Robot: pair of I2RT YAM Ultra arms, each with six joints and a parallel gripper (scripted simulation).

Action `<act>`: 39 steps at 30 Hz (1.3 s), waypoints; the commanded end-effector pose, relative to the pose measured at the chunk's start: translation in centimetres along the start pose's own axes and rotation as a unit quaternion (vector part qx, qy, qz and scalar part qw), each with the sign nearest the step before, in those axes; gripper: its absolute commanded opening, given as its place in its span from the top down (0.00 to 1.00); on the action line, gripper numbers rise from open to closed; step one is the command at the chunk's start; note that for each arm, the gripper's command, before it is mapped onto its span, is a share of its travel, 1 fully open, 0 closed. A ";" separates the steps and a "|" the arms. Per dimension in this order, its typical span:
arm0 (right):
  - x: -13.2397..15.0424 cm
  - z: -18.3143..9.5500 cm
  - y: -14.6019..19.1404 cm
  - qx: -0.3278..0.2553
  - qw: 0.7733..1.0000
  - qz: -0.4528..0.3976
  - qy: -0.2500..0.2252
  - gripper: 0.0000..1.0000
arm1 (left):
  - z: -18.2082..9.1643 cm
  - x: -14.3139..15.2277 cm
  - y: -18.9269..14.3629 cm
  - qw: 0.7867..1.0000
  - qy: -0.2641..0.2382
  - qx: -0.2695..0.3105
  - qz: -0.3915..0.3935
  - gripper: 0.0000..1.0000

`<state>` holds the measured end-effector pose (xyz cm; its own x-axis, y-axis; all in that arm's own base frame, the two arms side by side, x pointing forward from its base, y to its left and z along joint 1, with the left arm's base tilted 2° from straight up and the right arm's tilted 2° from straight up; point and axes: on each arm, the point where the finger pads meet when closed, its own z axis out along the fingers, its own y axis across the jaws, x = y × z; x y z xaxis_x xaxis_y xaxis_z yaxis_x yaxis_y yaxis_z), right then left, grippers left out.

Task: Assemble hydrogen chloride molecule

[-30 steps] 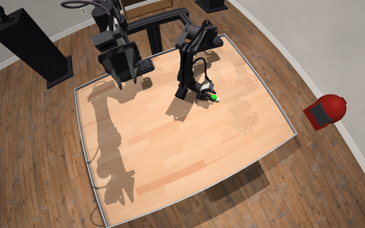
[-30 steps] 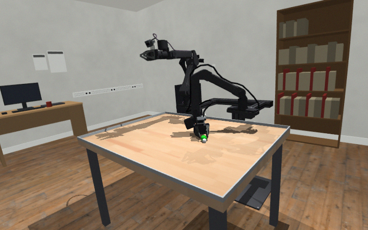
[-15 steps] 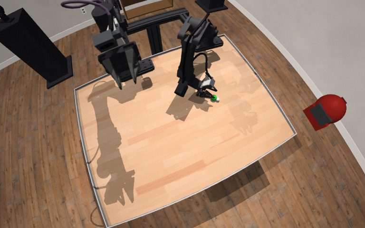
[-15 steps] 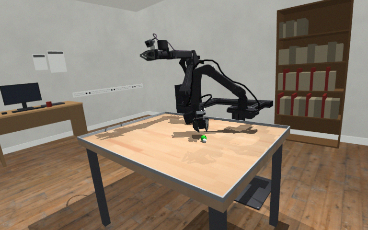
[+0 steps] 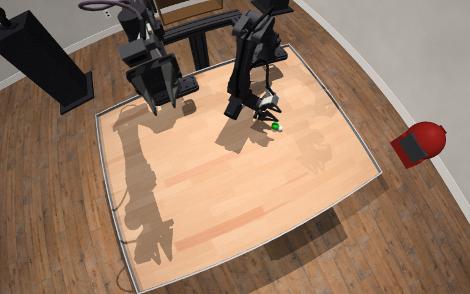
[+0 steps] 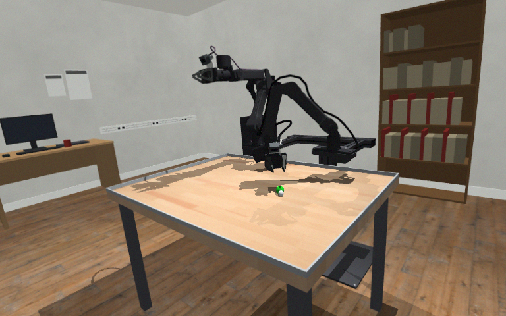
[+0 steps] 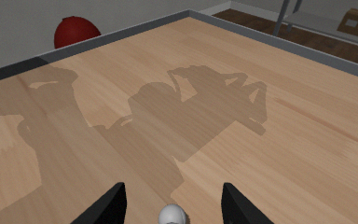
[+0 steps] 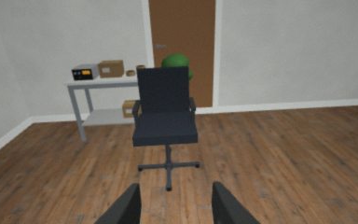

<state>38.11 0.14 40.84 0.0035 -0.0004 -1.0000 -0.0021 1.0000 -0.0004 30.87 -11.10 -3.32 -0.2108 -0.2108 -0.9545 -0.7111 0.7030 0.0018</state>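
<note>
The green ball (image 5: 275, 125) (image 6: 279, 189) rests on the table top, right beside the white ball (image 5: 280, 128) (image 6: 280, 193) (image 7: 172, 215). They look touching; no grey peg shows clearly, so I cannot tell whether one joins them. In the left wrist view the green ball is below the frame and only the white ball's upper part shows. My left gripper (image 5: 279, 115) (image 6: 278, 170) (image 7: 173, 192) is open and empty, above and behind the balls on the arm-base side. My right gripper (image 5: 165, 110) (image 6: 195, 76) (image 8: 176, 192) is open and empty, high above the table's back edge, far from the balls.
The table (image 5: 226, 204) (image 6: 209, 219) has a raised grey rim (image 5: 355, 135) (image 6: 224, 240). Both arms' bases stand along its back edge. Arm shadows fall across the top. A chair (image 8: 165, 128) and a side table (image 8: 106, 84) stand in the room, away from the table.
</note>
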 end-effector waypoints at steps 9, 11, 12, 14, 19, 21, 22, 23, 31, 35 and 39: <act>-3.1 -1.0 0.5 -0.007 0.999 -0.002 -0.040 0.64 | 0.1 -0.6 -0.9 1.000 0.003 -0.003 -0.006 0.52; -3.1 -1.0 0.5 -0.007 0.999 -0.002 -0.039 0.64 | 0.2 -0.9 -1.3 1.000 0.020 -0.006 -0.015 0.52; -3.1 -1.0 0.4 -0.007 0.999 -0.002 -0.039 0.64 | 0.3 -1.1 -1.4 0.999 0.031 -0.007 -0.017 0.52; -3.1 -0.9 0.4 -0.007 0.999 -0.002 -0.039 0.64 | 0.5 -1.6 -1.6 0.998 0.054 -0.009 -0.018 0.52; -3.0 -0.9 0.4 -0.006 0.999 -0.001 -0.037 0.64 | 1.4 -2.1 -1.1 0.995 0.100 -0.018 -0.004 0.52; -2.9 -0.8 0.4 -0.005 0.999 -0.001 -0.037 0.64 | 1.5 -2.3 -1.2 0.993 0.113 -0.018 -0.001 0.52; -2.9 -0.8 0.4 -0.005 0.999 -0.001 -0.037 0.64 | 1.6 -2.5 -1.2 0.993 0.118 -0.018 -0.002 0.52; -2.8 -0.7 0.4 -0.005 0.999 -0.001 -0.036 0.64 | 1.7 -2.8 -1.3 0.992 0.122 -0.018 -0.005 0.52; -2.6 -0.5 0.3 -0.003 0.999 0.000 -0.032 0.64 | 2.6 -5.3 -2.8 0.984 0.180 0.007 -0.013 0.52; -2.4 -0.4 0.3 -0.003 1.000 0.000 -0.030 0.64 | 3.2 -6.9 -3.3 0.981 0.192 0.020 -0.026 0.52; -2.3 -0.3 0.3 -0.003 1.000 0.000 -0.028 0.64 | 3.4 -8.0 -3.7 0.976 0.212 0.039 -0.021 0.52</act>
<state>38.11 0.13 40.84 0.0035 -0.0004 -1.0000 -0.0016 1.0000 -0.0004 36.68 -9.08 2.00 -0.4170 -0.4892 -0.7660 -0.7245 0.6878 -0.0448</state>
